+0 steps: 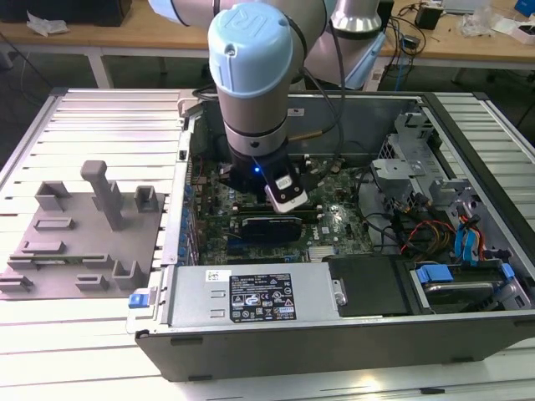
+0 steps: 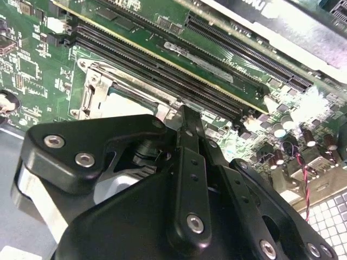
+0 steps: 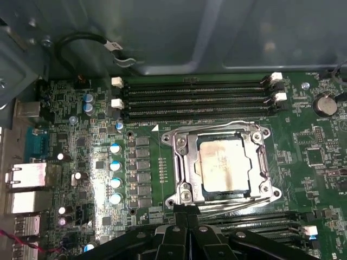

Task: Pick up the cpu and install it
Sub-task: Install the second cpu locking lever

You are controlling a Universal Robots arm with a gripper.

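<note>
The cpu (image 3: 225,164) sits square in the motherboard socket (image 3: 222,165). The gripper (image 3: 187,216) hangs just beside it, fingers closed together, holding nothing.

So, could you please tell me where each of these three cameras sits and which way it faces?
Exterior view: off the arm, above the open computer case, looking down on the arm and grey fixture plate.
First wrist view: on the arm, looking down at the cpu seated in the socket; the gripper shows at the edge.
Second wrist view: on the arm, close over the motherboard, behind the gripper.
Both wrist views share gripper, socket and memory slots.
</note>
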